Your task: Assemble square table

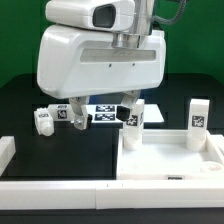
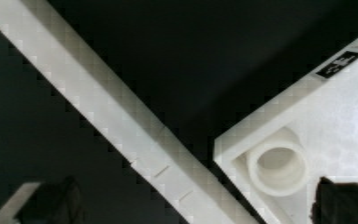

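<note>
The white square slab (image 1: 170,158) with its raised rim lies at the exterior view's right. Two tagged white legs stand upright at its far corners, one on the left (image 1: 136,122) and one on the right (image 1: 198,116). Two more tagged legs (image 1: 44,120) (image 1: 64,114) lie on the black table at the left. My gripper (image 1: 100,112) hangs open and empty above the table, just left of the slab. In the wrist view my gripper (image 2: 194,205) has dark fingertips (image 2: 41,202) spread wide. A slab corner with a round socket (image 2: 279,166) lies between them, and a tag on the slab's rim (image 2: 338,64) shows beyond it.
A long plain white bar (image 1: 60,190) runs along the front, with another piece at the left edge (image 1: 8,150). In the wrist view the bar (image 2: 105,110) crosses diagonally beside the slab corner. The marker board (image 1: 104,108) lies behind the gripper.
</note>
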Tool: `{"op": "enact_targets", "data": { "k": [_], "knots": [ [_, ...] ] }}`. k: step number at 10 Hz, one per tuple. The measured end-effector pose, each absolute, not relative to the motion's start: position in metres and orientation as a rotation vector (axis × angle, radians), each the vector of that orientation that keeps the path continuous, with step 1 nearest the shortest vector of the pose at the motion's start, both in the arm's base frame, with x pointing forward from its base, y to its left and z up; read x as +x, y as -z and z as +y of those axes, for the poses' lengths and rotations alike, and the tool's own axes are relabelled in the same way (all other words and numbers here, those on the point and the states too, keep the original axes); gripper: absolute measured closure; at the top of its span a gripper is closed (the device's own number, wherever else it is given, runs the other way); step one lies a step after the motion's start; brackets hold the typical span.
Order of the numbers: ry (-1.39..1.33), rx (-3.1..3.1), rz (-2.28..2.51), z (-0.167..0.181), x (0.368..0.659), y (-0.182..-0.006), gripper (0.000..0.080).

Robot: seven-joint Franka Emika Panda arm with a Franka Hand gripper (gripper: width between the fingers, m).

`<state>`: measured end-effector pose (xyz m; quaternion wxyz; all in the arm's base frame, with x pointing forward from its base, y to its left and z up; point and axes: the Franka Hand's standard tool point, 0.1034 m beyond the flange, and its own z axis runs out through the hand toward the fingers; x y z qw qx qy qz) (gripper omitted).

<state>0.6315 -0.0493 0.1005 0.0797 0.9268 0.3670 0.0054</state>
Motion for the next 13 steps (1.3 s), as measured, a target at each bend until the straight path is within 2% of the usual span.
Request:
{"op": "enact_targets", "data": {
  "k": [2, 3, 5, 9, 12, 13],
  "knots": [
    [0.024, 2.709, 1.281, -0.075, 0.618, -0.099, 0.0150],
    [0.058, 2.693, 1.349, -0.094, 0.601, -0.103, 0.0150],
    [0.125, 2.715, 1.368, -0.111, 0.564, -0.095, 0.0150],
    [0.115, 2.723, 1.360, -0.115, 0.560, -0.093, 0.0150],
    [0.155, 2.843, 1.148, -0.146, 0.490, -0.065, 0.0150],
    [0.163, 2.854, 1.146, -0.149, 0.484, -0.061, 0.0150]
  ]
}}
